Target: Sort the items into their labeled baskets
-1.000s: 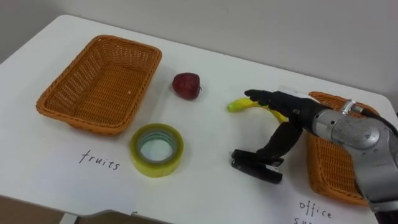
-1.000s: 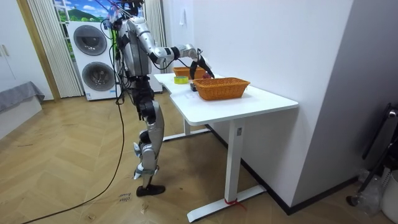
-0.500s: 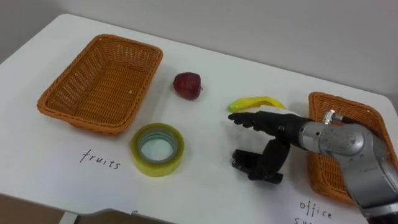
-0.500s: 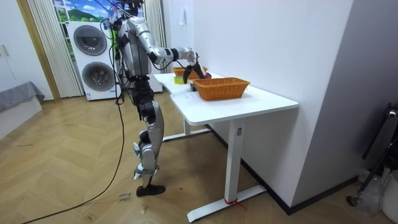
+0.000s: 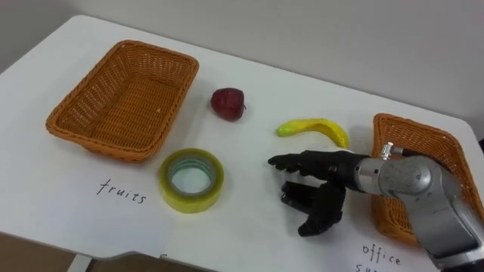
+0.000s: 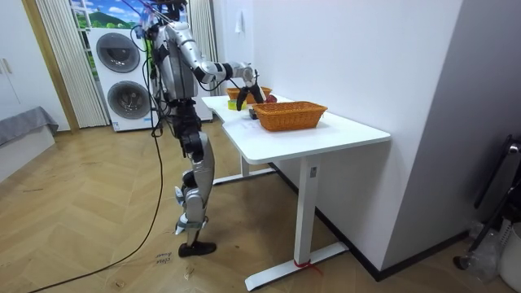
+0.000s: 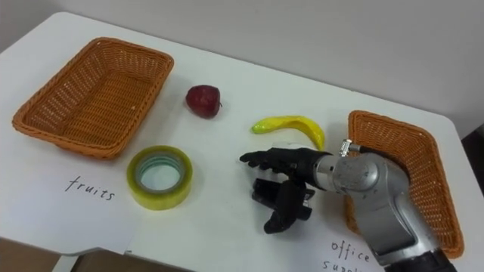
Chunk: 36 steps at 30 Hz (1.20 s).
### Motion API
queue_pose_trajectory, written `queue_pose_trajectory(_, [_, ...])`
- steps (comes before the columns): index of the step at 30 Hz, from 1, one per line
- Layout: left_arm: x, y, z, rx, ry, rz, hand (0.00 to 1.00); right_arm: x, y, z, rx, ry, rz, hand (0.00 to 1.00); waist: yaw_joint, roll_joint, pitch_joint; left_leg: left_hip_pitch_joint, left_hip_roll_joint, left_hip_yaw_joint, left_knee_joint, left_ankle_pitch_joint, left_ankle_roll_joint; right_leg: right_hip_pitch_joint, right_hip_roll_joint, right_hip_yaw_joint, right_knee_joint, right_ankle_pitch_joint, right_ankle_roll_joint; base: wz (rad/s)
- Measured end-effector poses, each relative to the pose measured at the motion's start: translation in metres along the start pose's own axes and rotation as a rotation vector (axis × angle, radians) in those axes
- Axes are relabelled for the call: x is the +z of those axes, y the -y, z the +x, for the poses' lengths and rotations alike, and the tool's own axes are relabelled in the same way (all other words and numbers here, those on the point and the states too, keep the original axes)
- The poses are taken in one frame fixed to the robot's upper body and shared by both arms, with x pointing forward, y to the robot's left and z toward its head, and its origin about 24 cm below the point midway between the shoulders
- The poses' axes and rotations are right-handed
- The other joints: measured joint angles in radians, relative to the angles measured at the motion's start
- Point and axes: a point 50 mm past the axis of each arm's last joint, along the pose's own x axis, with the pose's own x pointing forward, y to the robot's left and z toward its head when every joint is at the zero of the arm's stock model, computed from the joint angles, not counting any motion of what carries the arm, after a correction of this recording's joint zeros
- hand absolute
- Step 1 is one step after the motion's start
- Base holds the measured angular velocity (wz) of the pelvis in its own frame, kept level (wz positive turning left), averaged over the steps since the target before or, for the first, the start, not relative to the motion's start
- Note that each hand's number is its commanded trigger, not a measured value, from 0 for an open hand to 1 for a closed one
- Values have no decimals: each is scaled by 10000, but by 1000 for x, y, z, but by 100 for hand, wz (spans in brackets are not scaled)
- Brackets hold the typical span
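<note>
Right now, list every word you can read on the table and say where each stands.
"fruits": handwritten on the table, in front of the left basket.
"office": handwritten in front of the right basket; the line beneath is cut off, unreadable.

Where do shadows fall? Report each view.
Left eye view: even light, with a faint shadow under the right hand and beside the tape roll on the table. Room view: soft shade on the floor beneath the table.
</note>
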Motion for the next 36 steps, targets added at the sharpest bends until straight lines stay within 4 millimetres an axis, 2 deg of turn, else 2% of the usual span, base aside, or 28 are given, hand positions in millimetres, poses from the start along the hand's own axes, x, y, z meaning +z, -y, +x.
queue_pose_trajectory(6, [0,0,0,-40,-19,-54,0,-3,-2,0,-10,-168,-27,0,8,36,-5,63,2,7,-17,0,1,50,4,6,-8,0,0,0])
queue_pose_trajectory(14, [-1,4,0,-162,-83,-96,0,-5,-3,0,-161,-413,-197,0,-4,190,-11,56,-10,-19,-15,0,1,77,5,14,3,2,1,0])
queue_pose_trajectory(24, [-1,5,0,-70,-18,-128,0,-12,-2,-2,-841,-1089,-490,0,-38,209,-15,56,-16,-61,34,1,2,92,-4,-81,-1,19,5,0])
queue_pose_trajectory(36, [-2,8,0,124,-19,-154,0,-14,-6,-2,-1333,-1278,-652,0,-89,356,-16,61,-8,-61,23,4,8,83,-13,-76,-1,23,6,0])
